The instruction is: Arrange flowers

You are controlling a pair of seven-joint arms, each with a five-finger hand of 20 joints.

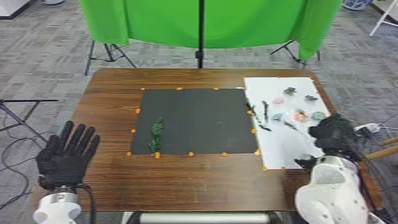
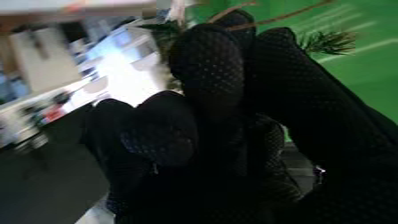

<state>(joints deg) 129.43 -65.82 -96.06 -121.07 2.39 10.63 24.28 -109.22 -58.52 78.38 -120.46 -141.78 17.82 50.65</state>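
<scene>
Table [image 1: 204, 187]: brown wood, visible grain, slight sheen. Mat [image 1: 195, 120]: matt dark grey, smooth; paper or cloth, can't tell. Sheet [image 1: 277, 157]: smooth, white, looks like paper. Backdrop [image 1: 253, 22]: green cloth, soft folds. Floor [image 1: 44, 65]: grey carpet look, matt, mottled. Right arm [image 1: 329, 192]: smooth white shell, plastic-looking, mild gloss. Left hand [image 1: 64, 159] and right hand [image 1: 332, 134]: matt black fabric, dotted grain in right wrist view. Twig [image 2: 282, 19]: brown, woody-looking; needles [image 2: 329, 43] bristly.

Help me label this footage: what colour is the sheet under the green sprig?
The sheet is dark grey, clearest in the head view.
</scene>
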